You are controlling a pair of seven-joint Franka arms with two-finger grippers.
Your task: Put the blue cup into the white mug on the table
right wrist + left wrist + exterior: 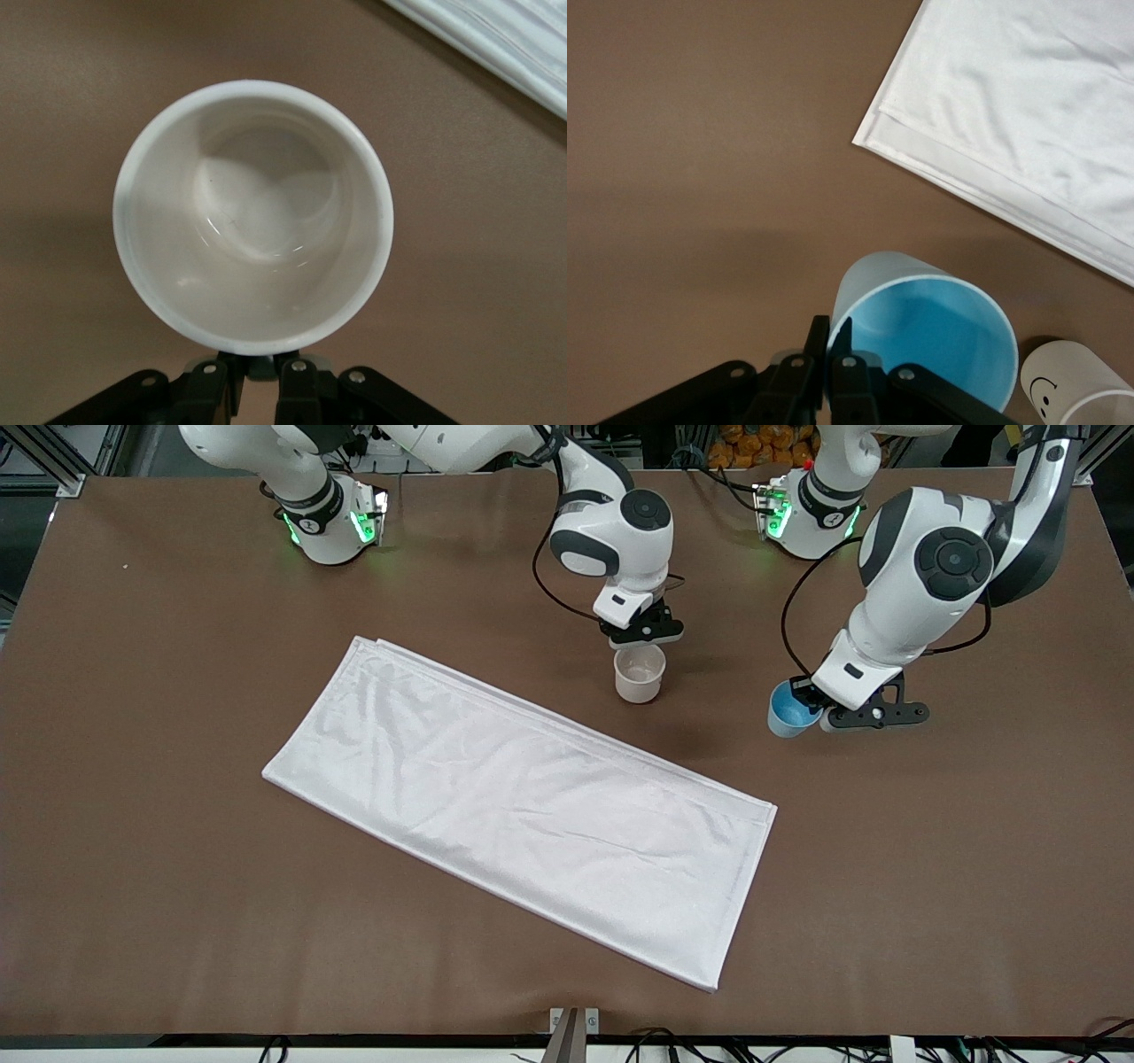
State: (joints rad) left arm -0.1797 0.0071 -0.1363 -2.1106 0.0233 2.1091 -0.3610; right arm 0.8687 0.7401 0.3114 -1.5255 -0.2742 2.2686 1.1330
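Observation:
The blue cup is held by its rim in my shut left gripper, high over the brown table toward the left arm's end. In the left wrist view one finger is inside and one outside the cup's rim, and the gripper holds the cup tilted. The white mug stands upright beside the cloth's long edge, mouth open and empty. My right gripper is at the mug's rim, fingers closed at its handle side; the handle is hidden under the rim. The mug's face mark shows in the left wrist view.
A large white cloth lies slantwise across the middle of the table, nearer the front camera than mug and cup; it also shows in the left wrist view and the right wrist view. Bare table lies between mug and cup.

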